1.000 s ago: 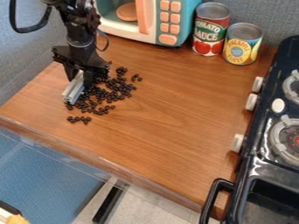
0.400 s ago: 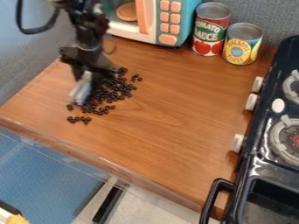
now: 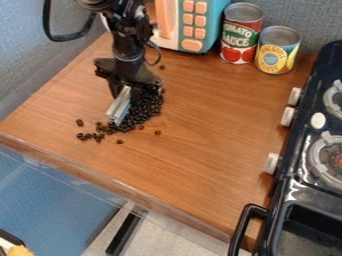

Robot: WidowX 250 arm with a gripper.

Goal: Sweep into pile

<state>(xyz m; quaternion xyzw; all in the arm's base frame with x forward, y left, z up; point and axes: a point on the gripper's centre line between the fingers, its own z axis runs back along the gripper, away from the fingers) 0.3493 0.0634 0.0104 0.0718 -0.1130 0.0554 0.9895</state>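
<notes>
Where the arm comes down from the top edge, the black hand (image 3: 127, 93) is pinching a silver slotted bar (image 3: 119, 106), which slants down toward 7 o'clock with its lower end at the wooden desk (image 3: 200, 125). The main heap of black beans (image 3: 145, 109) lies along the bar's right side, from 3 o'clock round to 6 o'clock. A loose string of beans (image 3: 89, 136) trails at 7 o'clock; a single bean (image 3: 79, 122) sits apart at 8 o'clock. Brownish specks are noted near the heap, one (image 3: 157, 132) at 5 o'clock. Farther out, a toy microwave (image 3: 192, 26) stands at 1 o'clock. A red tomato can (image 3: 240, 37) and, just beside it, a yellow-and-blue can (image 3: 276, 52) stand upright at 2 o'clock. A black toy stove (image 3: 297, 160) is at 4 o'clock.
</notes>
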